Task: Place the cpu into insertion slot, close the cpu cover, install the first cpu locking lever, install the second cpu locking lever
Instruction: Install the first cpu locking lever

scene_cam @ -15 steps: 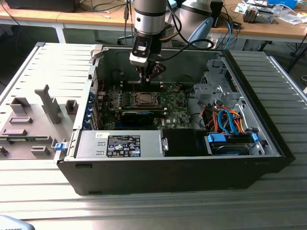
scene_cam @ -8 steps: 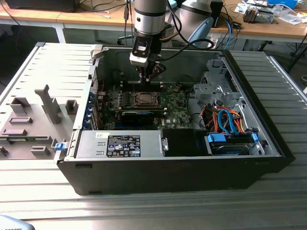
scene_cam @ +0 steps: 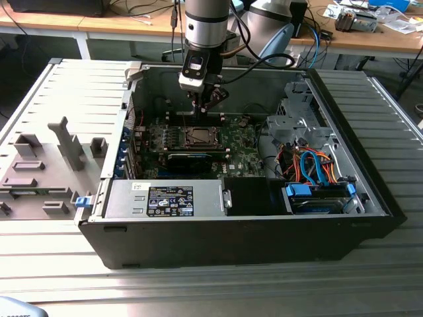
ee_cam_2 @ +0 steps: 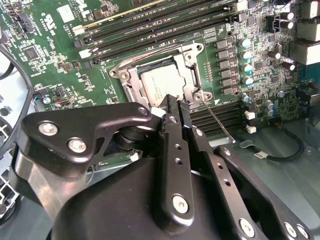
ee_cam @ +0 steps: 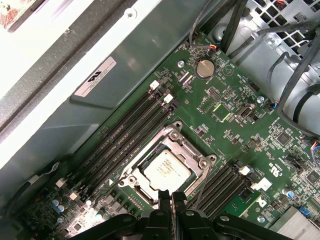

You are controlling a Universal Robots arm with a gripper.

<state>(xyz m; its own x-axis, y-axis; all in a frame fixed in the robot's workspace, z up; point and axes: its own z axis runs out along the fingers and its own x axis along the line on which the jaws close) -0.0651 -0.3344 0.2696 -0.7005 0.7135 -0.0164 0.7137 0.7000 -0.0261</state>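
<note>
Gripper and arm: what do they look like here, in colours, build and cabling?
The arm is a silver-grey cylinder with a dark band. At its wrist sits a white box with a black face, and black cables loop off behind it. The gripper is matte black: two narrow flat fingers with small holes, driven by broad curved link plates fastened with silver screws.

- The computer case [scene_cam: 231,241] lies open on the desk [scene_cam: 198,290], and a grey board with grey part holders lies beside it on the exterior view's left.
- The motherboard [scene_cam: 241,142] lies on the case floor, behind the power supply [scene_cam: 165,198] and to the exterior view's left of the drive cage [scene_cam: 317,195].
- The cpu [ee_cam: 167,169] sits in the insertion slot [ee_cam: 150,189], with the cpu cover [ee_cam: 192,147] down around it.
- Memory slots [ee_cam: 125,135] run along two opposite sides of the slot.
- The fingers [ee_cam: 164,202] hang over the cover's edge.
</note>
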